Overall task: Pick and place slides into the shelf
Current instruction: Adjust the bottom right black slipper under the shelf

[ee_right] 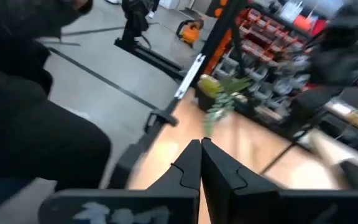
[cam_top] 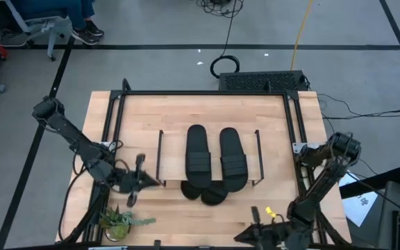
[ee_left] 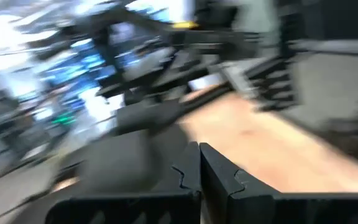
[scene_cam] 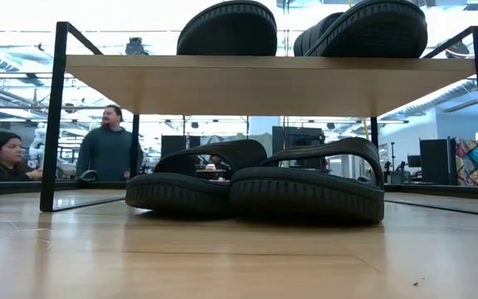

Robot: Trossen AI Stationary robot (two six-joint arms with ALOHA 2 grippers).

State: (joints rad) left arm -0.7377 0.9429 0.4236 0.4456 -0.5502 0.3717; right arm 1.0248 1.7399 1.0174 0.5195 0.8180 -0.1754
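Note:
The shelf [cam_top: 176,149] stands mid-table, a light wood plank on thin black wire legs. Two black slides [cam_top: 198,156] [cam_top: 232,157] lie side by side on its top plank, and they also show in the low view [scene_cam: 227,29] [scene_cam: 372,29]. Two more slides [scene_cam: 181,189] [scene_cam: 305,191] rest soles down on the table under the plank, their near ends [cam_top: 207,193] sticking out past its near edge. My left gripper [cam_top: 153,182] is shut and empty, just left of the shelf's near left leg. My right gripper [cam_top: 245,236] is shut and empty at the table's near edge.
A small green plant [cam_top: 120,222] stands at the table's near left corner, close to my left arm. A black frame [cam_top: 207,94] runs round the table. A dark box [cam_top: 262,81] sits behind the far edge. People [scene_cam: 106,149] sit in the room beyond.

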